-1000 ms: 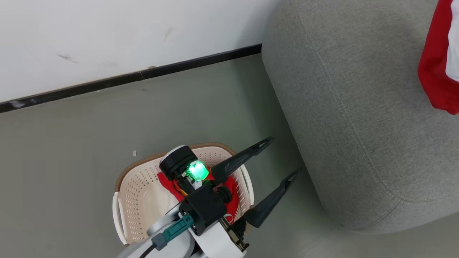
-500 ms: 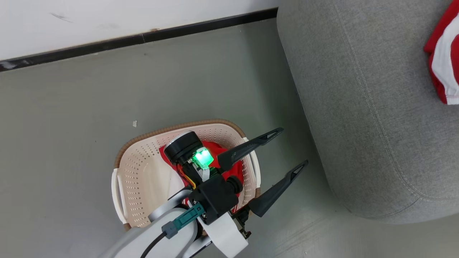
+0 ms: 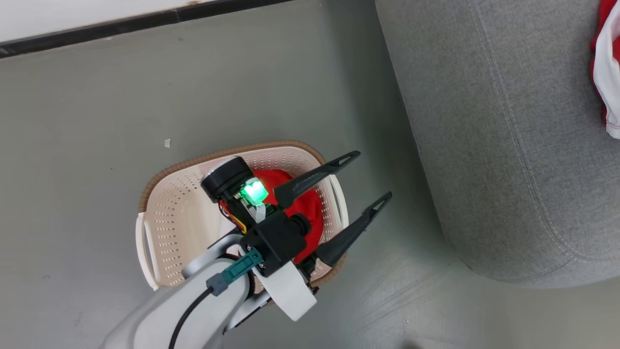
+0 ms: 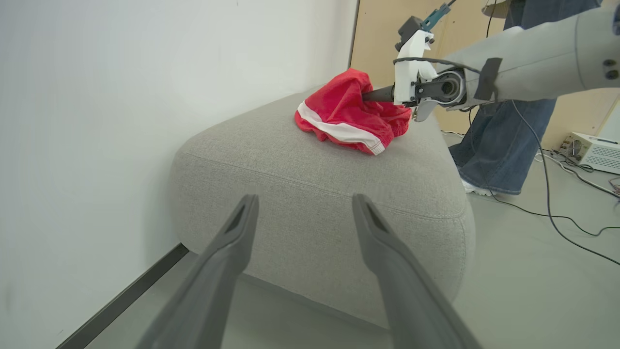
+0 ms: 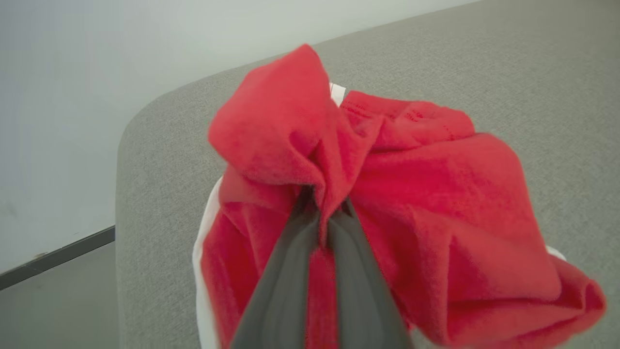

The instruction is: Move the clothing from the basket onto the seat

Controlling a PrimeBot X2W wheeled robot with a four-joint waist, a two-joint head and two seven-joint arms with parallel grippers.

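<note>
The cream basket (image 3: 164, 228) with a brown rim stands on the floor and holds red clothing (image 3: 310, 208). My left gripper (image 3: 374, 174) hovers open over the basket's right edge, fingers pointing toward the grey seat (image 3: 484, 121); between its fingers nothing is held (image 4: 304, 203). A red garment with a white stripe (image 4: 348, 116) lies bunched on the seat (image 4: 315, 194). My right gripper (image 4: 375, 94) reaches into it from the right. In the right wrist view the right gripper (image 5: 322, 208) is shut on a fold of this garment (image 5: 411, 194).
A white wall with a black skirting strip (image 3: 97, 26) runs behind basket and seat. A person's legs in blue jeans (image 4: 499, 140) stand beside the seat's far side. Black cables (image 4: 557, 218) and a white box (image 4: 593, 152) lie on the floor there.
The head camera has tilted down, so the wall has slid almost out of the picture. My left gripper stays open over the basket. The red garment sits further off the right edge.
</note>
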